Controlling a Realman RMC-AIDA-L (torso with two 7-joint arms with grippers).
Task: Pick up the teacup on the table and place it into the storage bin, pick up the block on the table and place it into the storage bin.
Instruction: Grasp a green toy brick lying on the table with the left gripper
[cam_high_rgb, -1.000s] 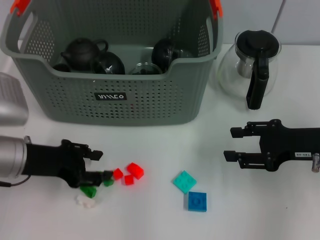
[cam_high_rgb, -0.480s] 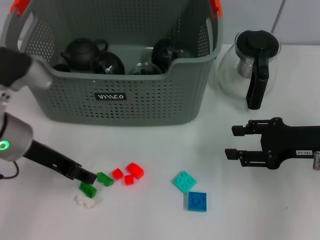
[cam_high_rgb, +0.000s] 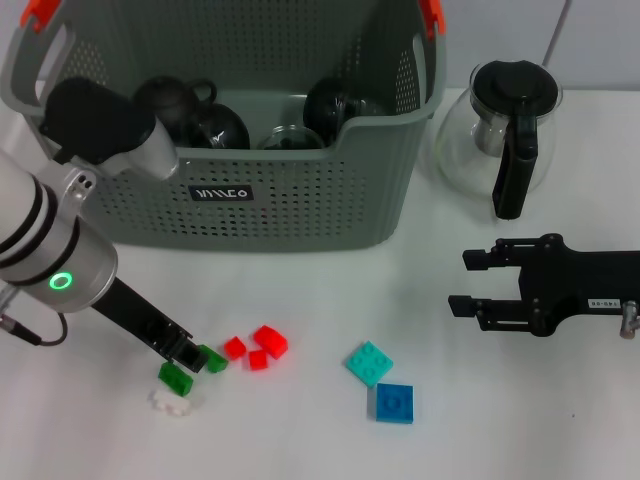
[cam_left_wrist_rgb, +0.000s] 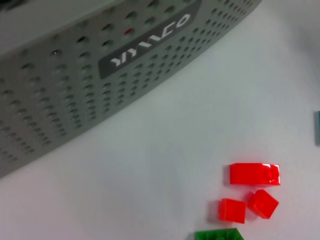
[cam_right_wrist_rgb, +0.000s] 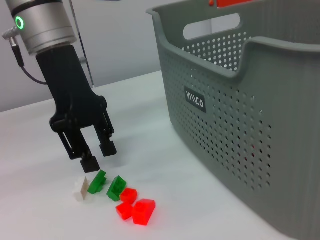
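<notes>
In the head view, the left gripper (cam_high_rgb: 186, 357) points down at the white table (cam_high_rgb: 300, 430) with its jaws spread and holding nothing. A small green plastic block (cam_high_rgb: 211, 359) lies just beside the jaws, toward the robot's right, and a second green block (cam_high_rgb: 176, 378) sits just below them, nearer the robot, with a white block (cam_high_rgb: 172, 401) nearer still. Further to the right of the jaws are three small red blocks (cam_high_rgb: 258, 347), then a turquoise flat brick (cam_high_rgb: 368, 363) and a blue square brick (cam_high_rgb: 394, 402). Behind the left gripper stands the large grey perforated plastic storage bin (cam_high_rgb: 240, 195) with orange-tipped handles; black teapots and dark cups (cam_high_rgb: 210, 115) rest inside it. The right gripper (cam_high_rgb: 470, 287) hovers over the table well apart from the blocks, its jaws spread and empty. Behind it is a glass pot with a black handle and lid (cam_high_rgb: 505, 135).

In the left wrist view, the bin's perforated wall with its black label (cam_left_wrist_rgb: 150, 42) is ahead, and the three red blocks (cam_left_wrist_rgb: 252, 190) lie on the table with the edge of a green block (cam_left_wrist_rgb: 219, 234) closest to the camera. The jaws themselves do not show here.

In the right wrist view, the left gripper (cam_right_wrist_rgb: 97, 156) hangs just above the two green blocks (cam_right_wrist_rgb: 107, 185), jaws apart, not touching them. The white block (cam_right_wrist_rgb: 80, 190) lies beside the green ones and the red blocks (cam_right_wrist_rgb: 136, 210) nearer the camera.
</notes>
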